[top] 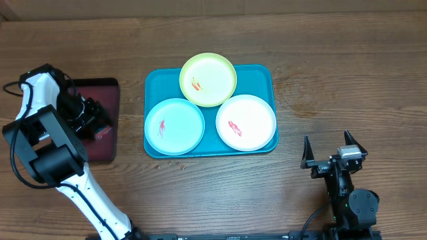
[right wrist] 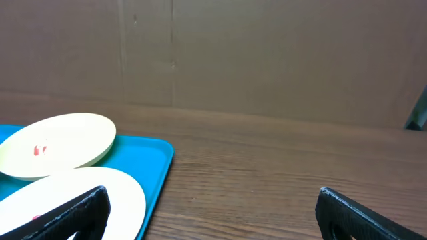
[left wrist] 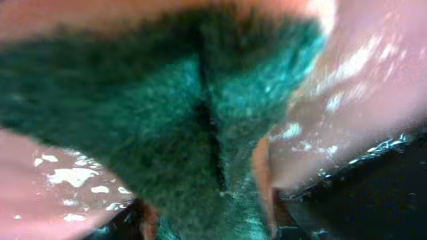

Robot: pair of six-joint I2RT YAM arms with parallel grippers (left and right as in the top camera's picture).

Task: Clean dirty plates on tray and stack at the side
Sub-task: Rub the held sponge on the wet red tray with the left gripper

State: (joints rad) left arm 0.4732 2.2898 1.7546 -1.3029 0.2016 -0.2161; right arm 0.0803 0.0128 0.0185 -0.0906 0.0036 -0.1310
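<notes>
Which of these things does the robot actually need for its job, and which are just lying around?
Needed: turquoise tray, yellow-green plate, light blue plate, white plate, green scouring sponge, dark red tray.
Lying about: wooden table.

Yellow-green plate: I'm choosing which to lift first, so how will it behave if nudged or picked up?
Probably stiff and light: the yellow-green plate looks like thin moulded plastic. It seems to lean on the light blue plate and white plate, so a push may rock or slide it. The smooth, shallow rim could be slippery.
</notes>
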